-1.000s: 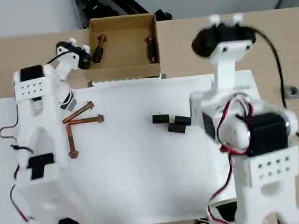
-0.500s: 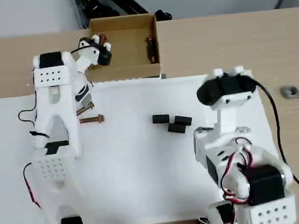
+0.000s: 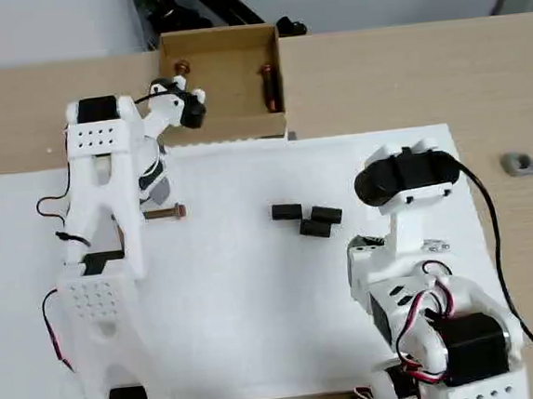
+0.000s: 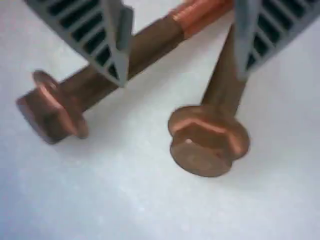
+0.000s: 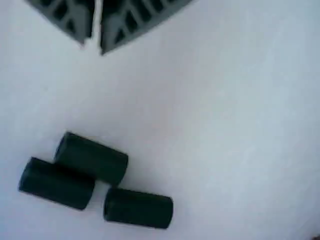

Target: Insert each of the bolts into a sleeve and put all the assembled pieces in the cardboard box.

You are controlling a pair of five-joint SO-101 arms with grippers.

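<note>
Left pincer (image 4: 181,79): jaws wide apart, low over two copper bolts. You see nothing clamped between them. The first bolt (image 4: 55,110) passes its shank behind one finger (image 4: 107,35). The second bolt (image 4: 207,140) runs its shank under the other finger. You cannot tell whether either finger touches metal. Both bolts lie flat on the white sheet (image 3: 259,331), toward its far left corner. From above, one exposed bolt (image 3: 165,211) shows just beside the left arm.

Right pincer (image 5: 93,46): closed to a thin slit, nothing in it, above bare sheet near the three black sleeves. The first sleeve (image 5: 90,157) and second sleeve (image 5: 55,182) lie touching side by side, and the third sleeve (image 5: 137,207) is just beside them. You find all three mid-sheet, well apart from the bolts.

Cardboard box (image 3: 224,86): at the desk's far edge, just beyond the sheet's far edge. One boxed bolt (image 3: 269,85) lies along its right wall. Another bolt head (image 3: 180,69) shows at the left wall, the rest hidden by the arm.
</note>
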